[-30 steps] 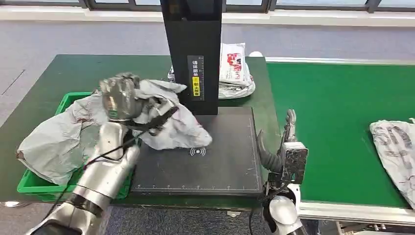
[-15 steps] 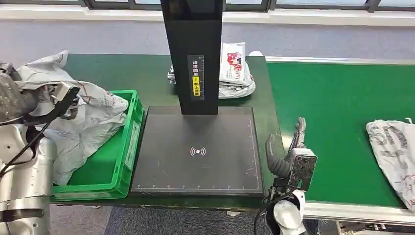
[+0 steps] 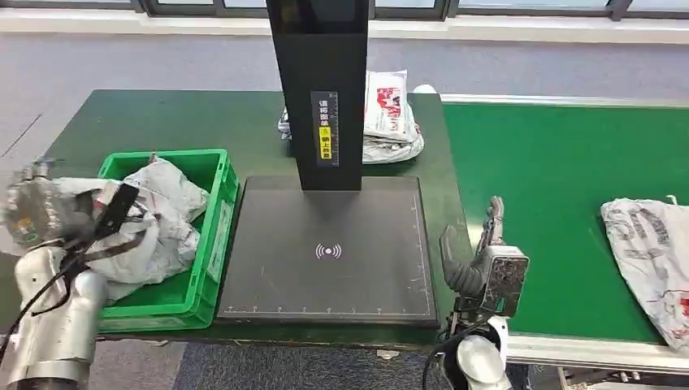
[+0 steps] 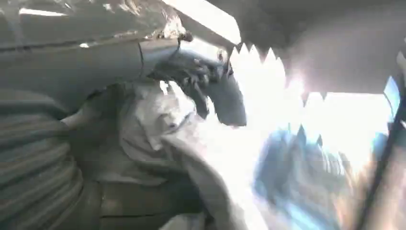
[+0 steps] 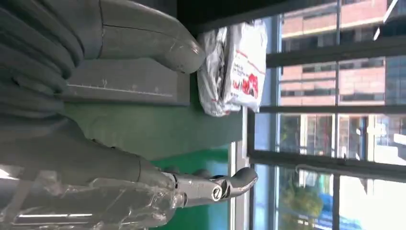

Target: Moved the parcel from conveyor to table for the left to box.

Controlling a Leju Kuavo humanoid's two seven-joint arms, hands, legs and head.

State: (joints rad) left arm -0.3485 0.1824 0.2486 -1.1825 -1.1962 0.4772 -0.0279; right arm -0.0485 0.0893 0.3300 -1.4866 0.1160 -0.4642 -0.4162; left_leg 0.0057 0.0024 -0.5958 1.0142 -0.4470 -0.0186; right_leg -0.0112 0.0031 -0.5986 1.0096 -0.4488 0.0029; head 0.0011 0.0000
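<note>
The grey parcel lies now inside the green crate at the left side of the worktop, while half a second before it was lifted up over the crate's far left corner. It is a soft, crumpled plastic bag with some dark marks, and part of it hangs over the crate's near left edge. The left hand is lower than before, at the left rim of the crate, and it has let go of the parcel; in the left wrist view the fingers seem still to touch the grey folds, though this picture is blurred.

The right hand has nearly not changed its place. It stands between the black scanner pad and the green conveyor, with the fingers stretched and apart and nothing in them.

On the conveyor, the second grey parcel has come a little more to the left than before, near the right border. The black post rises from the far edge of the pad, and behind it a white bag with red print rests. The pad's surface and the middle of the conveyor are free.
</note>
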